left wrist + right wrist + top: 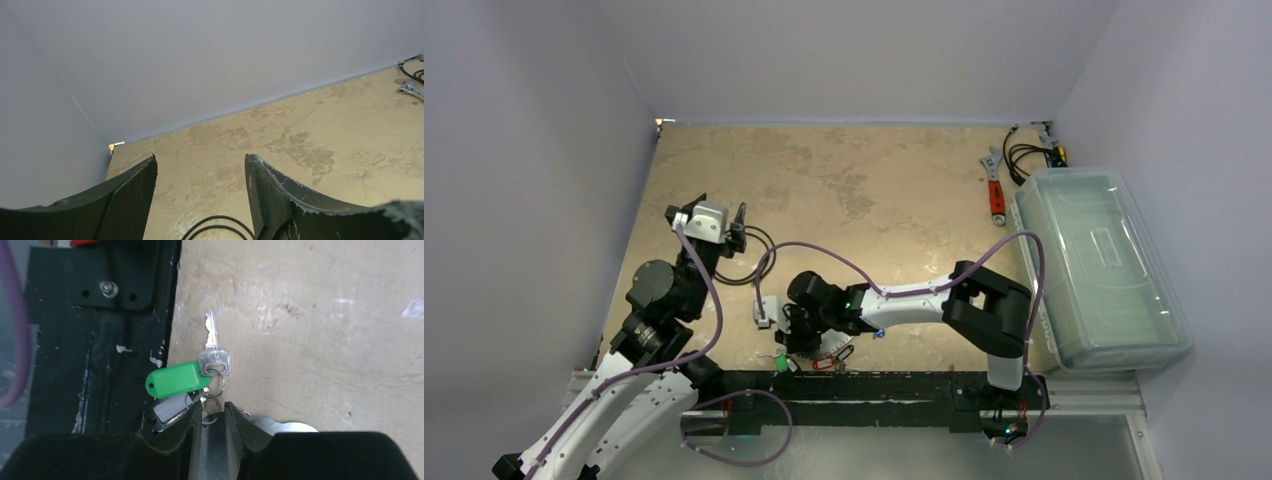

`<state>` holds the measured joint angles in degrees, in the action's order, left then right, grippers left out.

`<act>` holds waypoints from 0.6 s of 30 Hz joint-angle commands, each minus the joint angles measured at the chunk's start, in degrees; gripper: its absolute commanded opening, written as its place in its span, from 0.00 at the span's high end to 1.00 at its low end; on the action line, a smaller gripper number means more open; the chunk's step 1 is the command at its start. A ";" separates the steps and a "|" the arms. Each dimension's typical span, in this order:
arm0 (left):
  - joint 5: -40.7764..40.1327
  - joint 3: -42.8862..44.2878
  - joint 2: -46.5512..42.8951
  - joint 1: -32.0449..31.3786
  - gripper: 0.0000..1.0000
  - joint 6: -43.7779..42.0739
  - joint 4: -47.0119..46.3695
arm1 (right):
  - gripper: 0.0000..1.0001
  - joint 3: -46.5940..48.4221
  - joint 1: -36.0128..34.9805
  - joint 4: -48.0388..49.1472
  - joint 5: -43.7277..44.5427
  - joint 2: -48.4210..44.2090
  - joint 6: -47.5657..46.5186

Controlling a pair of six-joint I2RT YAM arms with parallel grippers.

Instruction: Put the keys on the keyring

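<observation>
— How does the right arm sit?

— From its base at the table's 5 o'clock edge it stretches toward 9 o'clock, elbow bent. The wrist is tipped down, so the right gripper (pixel 796 338) points at the near edge, around 6 o'clock.

— And its jaws?

— Drawn almost together, holding nothing, above a thin silvery band. That band looks like the rim of the large silvery-white metal keyring (pixel 282 426), and a rounded part of the ring shows at 4 o'clock of the fingers.

— Where are the keys?

— The small silvery metal keys (pixel 819 358) lie bunched at 6 o'clock on the table, just beside that gripper and against the black mounting rail (pixel 100 340). In the wrist view one silvery key blade (pixel 214 340) points to 12 o'clock. Its green plastic tag (pixel 172 380) lies at 8 o'clock of the blade, and both hang on a small wire loop (pixel 216 385) just ahead of the fingertips. A red tag (pixel 826 362) lies alongside.

— The left arm?

— It is folded upward at the table's 9 o'clock side. The left gripper (pixel 200 165) is aimed level toward the far wall, its fingers spread wide with nothing between them. A black coiled cable loop (pixel 217 227) lies beneath it.
</observation>
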<state>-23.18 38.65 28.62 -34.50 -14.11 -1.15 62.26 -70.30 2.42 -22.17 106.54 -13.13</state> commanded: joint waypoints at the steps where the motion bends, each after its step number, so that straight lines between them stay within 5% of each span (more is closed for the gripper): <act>1: 0.50 -0.07 0.21 0.44 0.37 0.20 -1.40 | 0.73 1.98 -0.40 -1.90 1.70 1.45 -0.81; 18: 1.13 -0.01 0.77 1.00 0.37 0.49 -1.40 | 0.71 2.05 -0.89 -1.07 3.16 0.34 -0.75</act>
<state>-22.65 38.65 29.10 -34.11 -14.09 -1.13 63.29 -70.87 0.84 -20.18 109.43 -13.15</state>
